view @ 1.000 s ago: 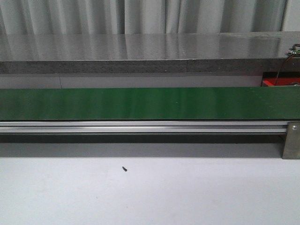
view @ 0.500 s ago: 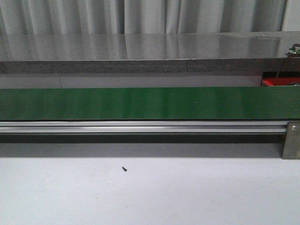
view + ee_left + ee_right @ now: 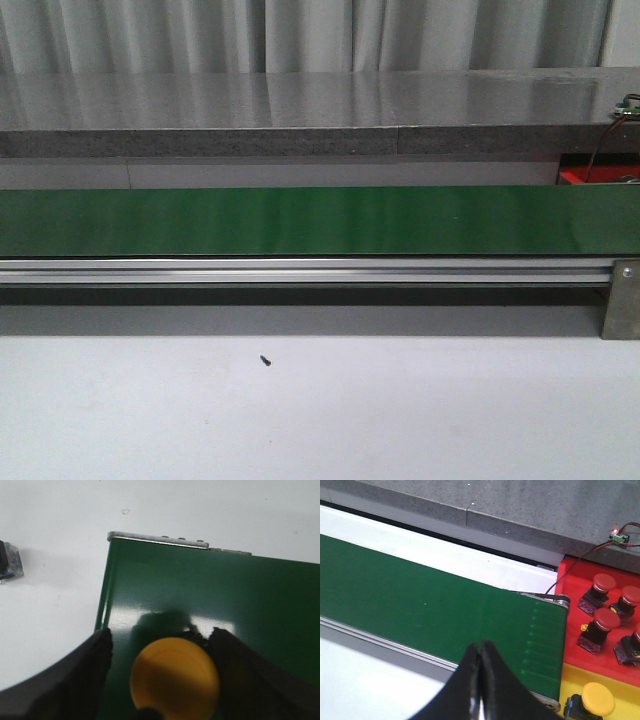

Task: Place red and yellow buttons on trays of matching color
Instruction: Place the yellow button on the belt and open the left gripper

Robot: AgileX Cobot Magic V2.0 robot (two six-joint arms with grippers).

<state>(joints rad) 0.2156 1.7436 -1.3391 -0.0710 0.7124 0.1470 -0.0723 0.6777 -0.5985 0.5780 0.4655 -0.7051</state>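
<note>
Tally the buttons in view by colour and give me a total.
Red buttons: 4, on the red tray, and one cut off by the picture's edge.
Yellow buttons: 2: one on the yellow tray, one between the left jaws.
Total: 6.

belt (image 3: 300, 221) crosses table (image 3: 320, 410) left to right; counter (image 3: 300, 110) behind; screw (image 3: 266, 360) before belt

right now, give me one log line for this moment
left end effector: open around yellow button over green belt | right end effector: shut, empty | red tray: red buttons
</note>
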